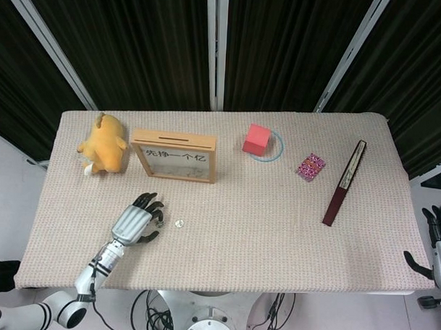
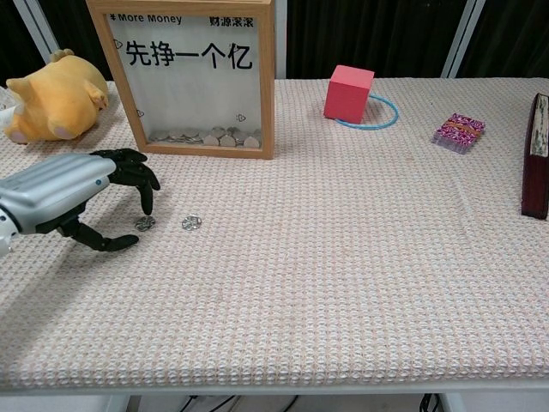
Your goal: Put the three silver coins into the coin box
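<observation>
Fingers (image 2: 147,199) beside flat silver coin (image 2: 144,223)

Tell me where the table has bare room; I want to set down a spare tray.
Bare: the wide stretch between the coins and the folded fan, in front of the red cube. Crowded: the left side, with left hand, coin box and plush toy.

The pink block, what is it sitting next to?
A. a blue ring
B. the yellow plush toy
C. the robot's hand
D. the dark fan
A: the pink block sits at the blue ring on the cloth, overlapping its left edge, far from the toy, fan and hand.
</observation>
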